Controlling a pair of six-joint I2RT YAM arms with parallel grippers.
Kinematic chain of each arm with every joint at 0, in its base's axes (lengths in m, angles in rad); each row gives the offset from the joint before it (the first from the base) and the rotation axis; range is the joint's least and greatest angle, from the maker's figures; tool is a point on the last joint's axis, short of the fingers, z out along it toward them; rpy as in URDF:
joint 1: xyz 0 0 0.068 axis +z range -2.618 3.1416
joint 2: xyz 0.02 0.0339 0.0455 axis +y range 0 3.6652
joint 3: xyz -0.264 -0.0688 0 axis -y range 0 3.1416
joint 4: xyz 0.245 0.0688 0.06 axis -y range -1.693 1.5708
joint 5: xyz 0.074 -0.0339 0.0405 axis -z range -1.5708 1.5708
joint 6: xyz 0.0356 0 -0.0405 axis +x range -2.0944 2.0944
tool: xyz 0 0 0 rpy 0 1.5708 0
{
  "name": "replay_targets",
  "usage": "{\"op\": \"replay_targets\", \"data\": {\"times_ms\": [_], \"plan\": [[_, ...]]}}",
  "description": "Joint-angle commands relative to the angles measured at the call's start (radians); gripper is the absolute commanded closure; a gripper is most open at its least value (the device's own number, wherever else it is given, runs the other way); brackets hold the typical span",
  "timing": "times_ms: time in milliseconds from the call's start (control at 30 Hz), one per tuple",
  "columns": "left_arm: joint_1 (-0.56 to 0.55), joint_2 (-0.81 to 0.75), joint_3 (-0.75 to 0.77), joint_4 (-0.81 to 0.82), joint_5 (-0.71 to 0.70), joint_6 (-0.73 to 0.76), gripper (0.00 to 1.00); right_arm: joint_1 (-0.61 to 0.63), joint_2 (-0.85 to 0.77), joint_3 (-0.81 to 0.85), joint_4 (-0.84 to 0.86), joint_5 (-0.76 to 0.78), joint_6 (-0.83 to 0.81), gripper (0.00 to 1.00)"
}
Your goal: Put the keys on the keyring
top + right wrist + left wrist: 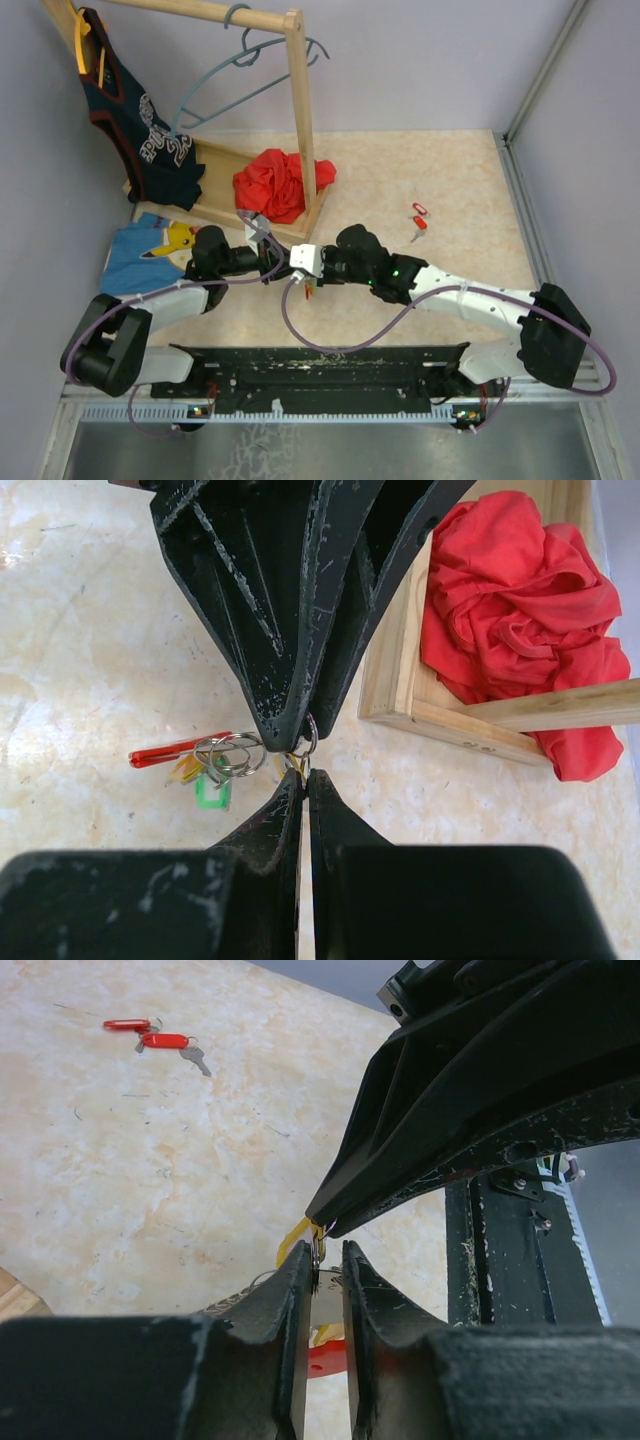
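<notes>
Both grippers meet tip to tip mid-table: right gripper (303, 785) pinched together on the keyring (305, 742), left gripper (327, 1260) slightly apart around it; two red keys (418, 222) lie far right.

Only print is on the dark jersey (140, 120) hanging far left on the rack: pale lettering in stacked lines, too small and creased to read. Blue shirt (145, 255) below has a yellow cartoon figure, no words.

Pale lilac walls (420, 60) enclose a beige marbled tabletop (400, 170) bearing a wooden clothes rack (298, 90).
</notes>
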Motion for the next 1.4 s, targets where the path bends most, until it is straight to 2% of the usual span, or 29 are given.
{"op": "replay_targets", "data": {"times_ms": [0, 133, 433, 933, 967, 1100, 1367], "plan": [[0.004, 0.015, 0.032, -0.002, 0.034, -0.003, 0.79, 0.022, -0.017, 0.071, 0.028, -0.02, -0.012, 1.0], [0.005, 0.024, 0.034, 0.0, 0.046, -0.003, 0.98, 0.024, -0.018, 0.073, 0.018, -0.012, -0.013, 1.0], [0.006, -0.022, 0.012, 0.025, 0.022, -0.008, 0.99, 0.024, -0.021, 0.027, -0.031, 0.059, -0.003, 1.0], [0.006, -0.031, -0.02, 0.11, 0.001, -0.028, 0.99, 0.023, 0.018, -0.003, -0.049, -0.116, 0.073, 1.0], [0.006, -0.031, -0.021, 0.11, 0.004, -0.023, 0.99, 0.023, 0.013, -0.005, -0.056, -0.118, 0.078, 0.98], [0.006, -0.028, -0.023, 0.104, 0.005, -0.005, 0.99, 0.019, -0.03, -0.019, -0.077, -0.105, 0.103, 0.78], [0.007, -0.032, -0.024, 0.092, -0.009, 0.005, 0.99, 0.0, -0.147, -0.046, -0.039, -0.04, 0.271, 0.55]]}}
